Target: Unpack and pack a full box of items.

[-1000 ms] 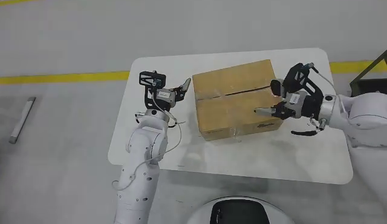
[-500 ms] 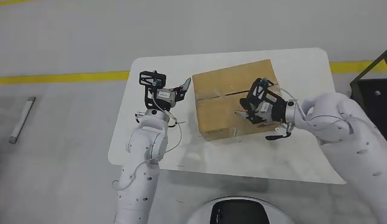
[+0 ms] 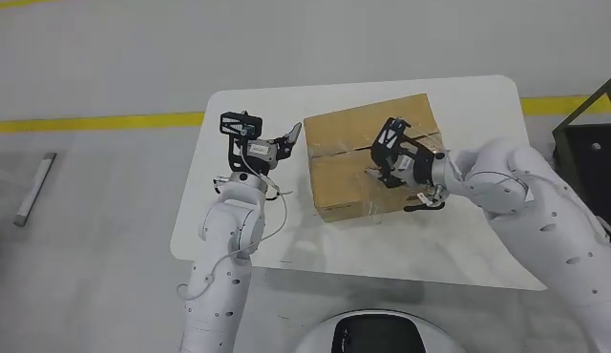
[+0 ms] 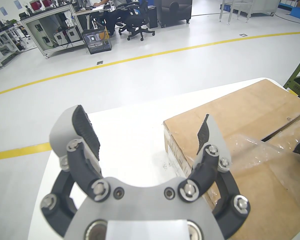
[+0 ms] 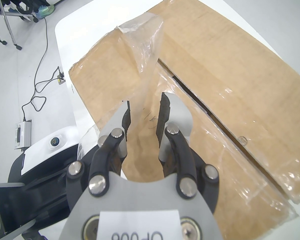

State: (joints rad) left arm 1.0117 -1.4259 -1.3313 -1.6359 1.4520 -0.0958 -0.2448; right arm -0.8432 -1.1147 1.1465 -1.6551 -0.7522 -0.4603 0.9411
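A closed cardboard box [image 3: 368,129] lies in the middle of the white table [image 3: 449,248]. My left gripper [image 3: 291,135] hangs open just off the box's left end, with the box [image 4: 252,108] beyond its empty fingers and my left gripper [image 4: 142,112] clear of it. My right gripper [image 3: 375,170] is low over the box top beside the centre seam. A peeled strip of clear tape [image 5: 145,46] rises off the box [image 5: 227,63] and runs between the fingers of my right gripper [image 5: 145,98], which stand a narrow gap apart. Crumpled tape [image 4: 252,148] covers the seam.
A dark green cart [image 3: 584,143] stands off the table's right edge. Bare tabletop lies in front of the box and to its right. A grey bar [image 3: 33,189] lies on the floor far left.
My right arm has swung from the box's right end to over the middle of its top. The left arm and the box have stayed put.
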